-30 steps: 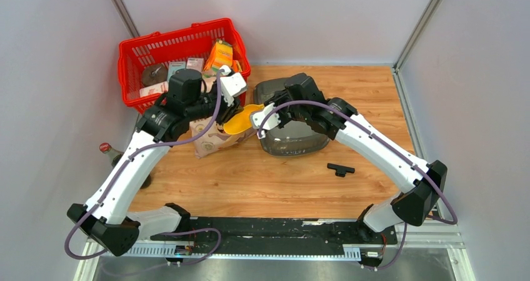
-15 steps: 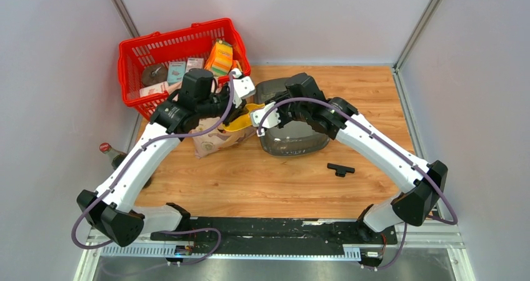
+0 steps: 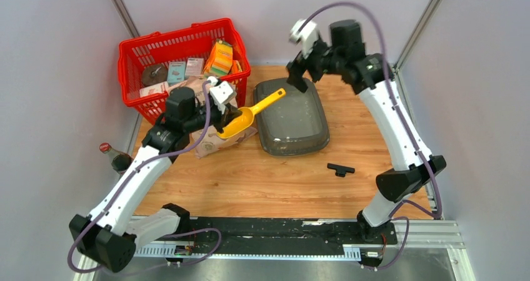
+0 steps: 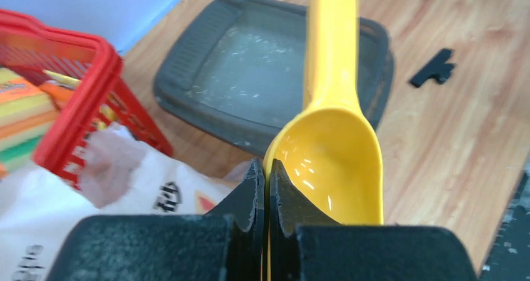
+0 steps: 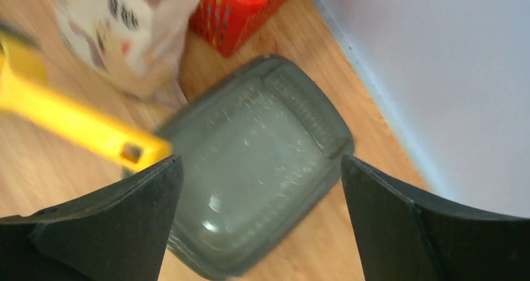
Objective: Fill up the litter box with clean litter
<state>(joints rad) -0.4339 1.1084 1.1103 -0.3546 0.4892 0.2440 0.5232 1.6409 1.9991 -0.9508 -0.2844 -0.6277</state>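
- Litter box: flat on the table, rear centre; pale specks on its floor.
- Left gripper: jaws pinched together on the bowl rim of the yellow scoop, at the box's 9 o'clock. The handle points to 2 o'clock over the box corner.
- Right gripper: jaws wide apart, empty, high above the box's 12 o'clock end.
- Red basket: at the box's 10 o'clock.

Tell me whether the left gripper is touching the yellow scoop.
Touching. The left wrist view shows the left gripper with its two fingers pressed shut on the bowl rim of the yellow scoop, with no gap on either side.
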